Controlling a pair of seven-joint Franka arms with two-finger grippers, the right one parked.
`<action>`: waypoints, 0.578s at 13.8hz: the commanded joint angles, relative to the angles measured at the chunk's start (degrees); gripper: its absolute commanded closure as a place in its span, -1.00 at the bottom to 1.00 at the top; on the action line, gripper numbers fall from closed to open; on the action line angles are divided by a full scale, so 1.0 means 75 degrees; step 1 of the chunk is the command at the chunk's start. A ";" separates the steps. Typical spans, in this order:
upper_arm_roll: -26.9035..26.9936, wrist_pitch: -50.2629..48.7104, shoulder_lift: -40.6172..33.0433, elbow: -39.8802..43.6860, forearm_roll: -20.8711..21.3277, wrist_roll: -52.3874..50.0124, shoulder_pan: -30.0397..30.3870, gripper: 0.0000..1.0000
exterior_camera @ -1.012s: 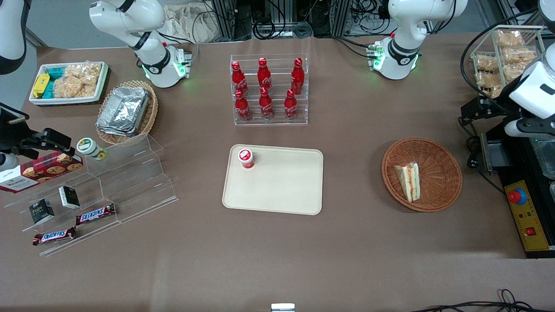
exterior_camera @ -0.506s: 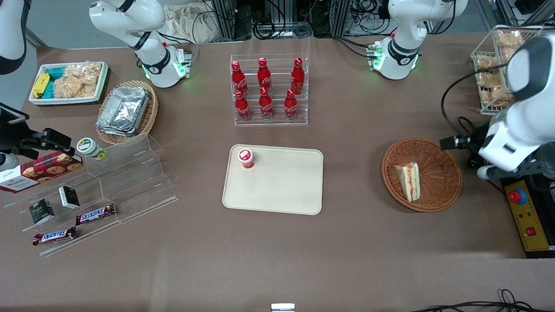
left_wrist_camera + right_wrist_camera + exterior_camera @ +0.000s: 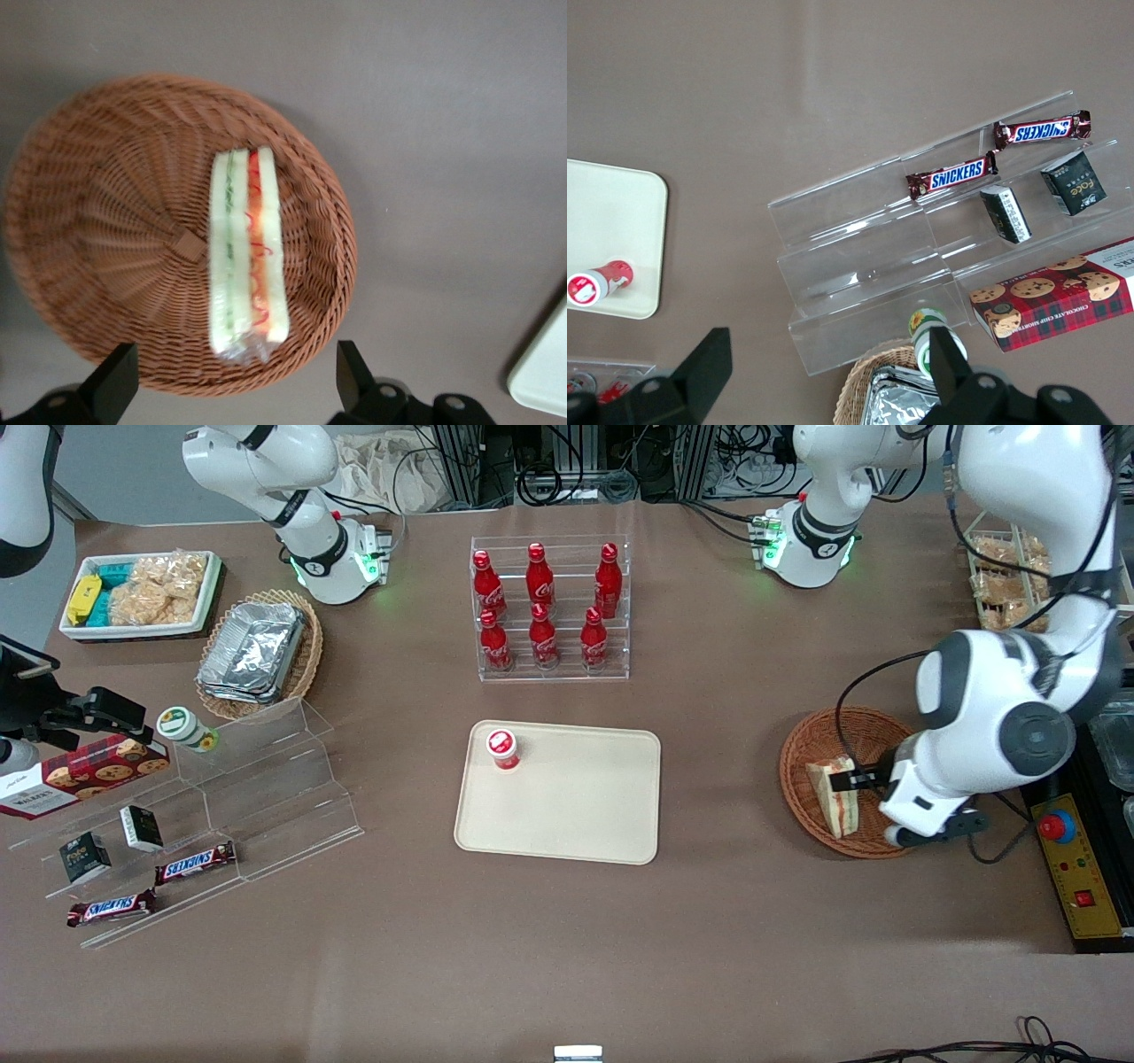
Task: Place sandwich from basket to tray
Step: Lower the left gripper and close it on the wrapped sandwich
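Brown table [image 3: 726, 717] | gripper [image 3: 232, 394] above basket [image 3: 106, 221], fingers spread | sandwich [image 3: 246, 248] lies inside | tray [image 3: 567, 815] apart

— Where is the sandwich [image 3: 831, 798] sitting?

— It is lying in the basket [image 3: 819, 731], toward the working arm's end of the worktop. The gripper [image 3: 232, 390] is hanging above it, fingers [image 3: 113, 382] spread wide, clear of the bread.

— And the tray [image 3: 576, 815]?

— It is resting mid-worktop, well apart from the basket, with a small cup [image 3: 502, 747] standing in its corner farthest from the front camera, toward the parked arm's end. A bottle rack [image 3: 549, 609] is standing farther from the front camera than the tray.
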 commanded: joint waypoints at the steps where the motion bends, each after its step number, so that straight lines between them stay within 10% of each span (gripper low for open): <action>1: 0.0034 0.0846 0.0007 -0.0786 0.0179 -0.0283 -0.0146 -1.00; 6: 0.0034 0.1271 0.0417 -0.1117 0.0893 -0.0295 -0.0181 -0.92; 8: 0.0034 0.1271 0.0418 -0.1117 0.0929 -0.0353 -0.0181 -0.12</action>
